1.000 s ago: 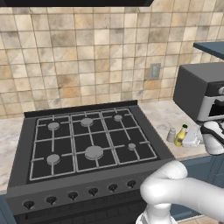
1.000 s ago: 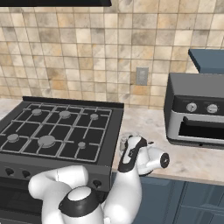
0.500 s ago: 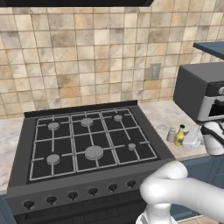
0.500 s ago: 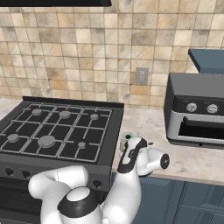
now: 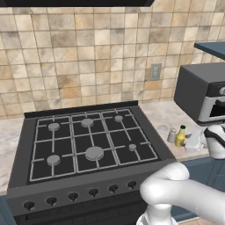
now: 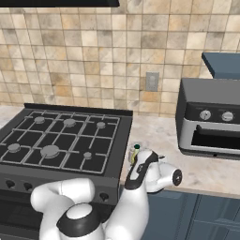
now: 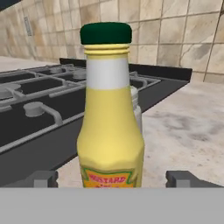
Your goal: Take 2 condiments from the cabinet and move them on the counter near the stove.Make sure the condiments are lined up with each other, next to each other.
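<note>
Hand view | tool (image 7: 112,178) now open, apart from mustard bottle (image 7: 110,118) | bottle upright

My own arm is hiding most of the mustard bottle (image 6: 136,151) in the right base view, leaving its green cap peeking out. In my hand view the bottle is covering nearly all of the shaker (image 7: 136,109), and the bottom edge is cutting off the bottle's label.

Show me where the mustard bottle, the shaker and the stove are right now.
mustard bottle (image 7: 111,131): hand view, on its yellow body.
shaker (image 5: 172,136): left base view, on its grey side, beside the bottle.
stove (image 5: 88,145): left base view, on the grates.
</note>
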Motion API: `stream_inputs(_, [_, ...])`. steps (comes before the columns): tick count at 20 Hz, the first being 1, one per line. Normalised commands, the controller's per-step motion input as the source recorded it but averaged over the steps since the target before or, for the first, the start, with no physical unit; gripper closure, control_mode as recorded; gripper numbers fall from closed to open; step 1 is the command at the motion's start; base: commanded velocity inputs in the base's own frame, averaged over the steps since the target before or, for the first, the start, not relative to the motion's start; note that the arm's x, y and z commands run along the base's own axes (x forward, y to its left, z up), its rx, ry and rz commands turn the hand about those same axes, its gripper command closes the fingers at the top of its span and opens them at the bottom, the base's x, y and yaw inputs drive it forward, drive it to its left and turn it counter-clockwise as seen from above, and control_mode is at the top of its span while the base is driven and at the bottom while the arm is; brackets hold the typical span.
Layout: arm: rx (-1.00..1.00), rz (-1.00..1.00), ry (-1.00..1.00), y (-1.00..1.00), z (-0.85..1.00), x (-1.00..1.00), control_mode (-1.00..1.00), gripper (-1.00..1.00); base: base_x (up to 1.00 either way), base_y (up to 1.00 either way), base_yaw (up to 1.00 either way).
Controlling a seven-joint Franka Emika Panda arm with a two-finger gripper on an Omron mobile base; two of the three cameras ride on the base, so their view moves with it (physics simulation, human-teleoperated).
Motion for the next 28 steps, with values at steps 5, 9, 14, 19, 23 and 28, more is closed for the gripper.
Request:
stream_inputs(5, [0.00, 0.00, -0.14, -0.03, 0.16, -0.40, -1.00, -1.00, 0.00, 0.00, 0.00])
stream_inputs(9, [0.00, 0.00, -0.18, 0.00, 0.49, -0.54, -1.00, -1.00, 0.00, 0.00, 0.00])
stream_inputs(14, [0.00, 0.00, -0.04, 0.00, 0.96, -0.42, -1.00, -1.00, 0.00, 0.00, 0.00])
stream_inputs(19, [0.00, 0.00, 0.03, 0.13, 1.00, -0.11, -1.00, -1.00, 0.00, 0.00, 0.00])
stream_inputs(23, [-0.04, -0.01, 0.06, 0.49, 0.97, 0.00, -1.00, -1.00, 0.00, 0.00, 0.00])
stream_inputs(28, [-0.11, -0.08, 0.01, 0.68, 0.88, 0.00, -1.00, -1.00, 0.00, 0.00, 0.00])
